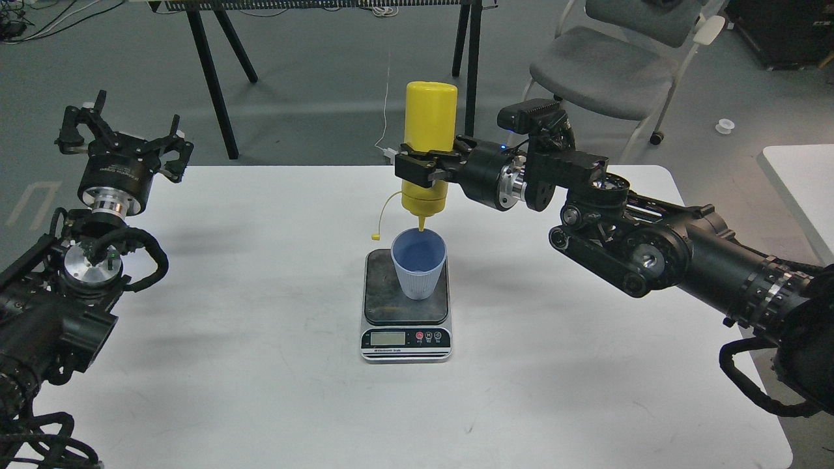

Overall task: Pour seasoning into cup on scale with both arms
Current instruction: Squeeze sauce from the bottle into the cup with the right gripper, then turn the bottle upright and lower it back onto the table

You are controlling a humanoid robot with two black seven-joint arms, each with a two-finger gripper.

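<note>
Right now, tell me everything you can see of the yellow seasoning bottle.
The seasoning bottle is tall, yellow, plastic-looking and held upside down, nearly vertical, base up. The right gripper has its jaws clamped around the lower body. The cone nozzle points down just above the mouth of the pale blue cup on the scale. The cap hangs loose on its thin strap to the left. No stream is visible.

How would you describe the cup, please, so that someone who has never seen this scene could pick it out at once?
Start at the white table and find the kitchen scale near its middle, silver-fronted with a small display. The cup stands on its dark platform, right under the nozzle of the upturned yellow seasoning bottle gripped by the right gripper. It is the only pale blue, ribbed, open-topped thing there.
</note>
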